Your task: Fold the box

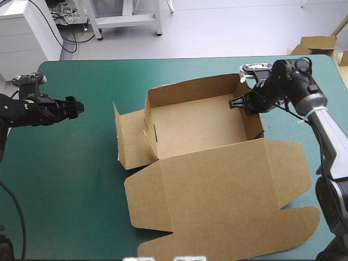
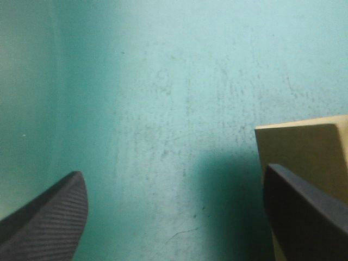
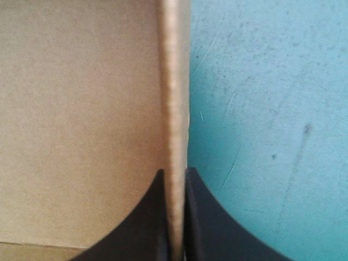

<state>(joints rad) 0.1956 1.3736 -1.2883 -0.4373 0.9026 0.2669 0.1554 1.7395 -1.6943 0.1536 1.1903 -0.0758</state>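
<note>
High view, starting from your near edge: the box [image 1: 201,130] lies right of the table's middle. It is an open tray, with its lid [image 1: 223,201] spread flat on the teal-green cover [image 1: 65,179] toward you. The lid's rounded tabs reach close to the near edge. Past the lid, the tray's walls stand raised, and a side flap [image 1: 128,138] juts out beyond the left wall, untucked.

Your right gripper [image 1: 242,103] comes in from the right and sits on the right wall [image 1: 255,122], near the tray's far corner. In the right wrist view its black fingers [image 3: 144,228] all but meet, with the wall's top edge [image 3: 174,109] pinched between them. One finger is inside the tray and the other is outside over the cover, so this gripper is clamped on the box.

Your left gripper [image 1: 76,107] is over bare cover, well to the left of the box and not touching it. The left wrist view shows its fingers [image 2: 49,217] standing wide apart with only cover between them. A corner of the box [image 2: 310,147] shows just ahead of one finger.

Farther off, the far wall [image 1: 193,89] stands upright. Beyond the table's far right corner you can see more brown board [image 1: 318,43].
</note>
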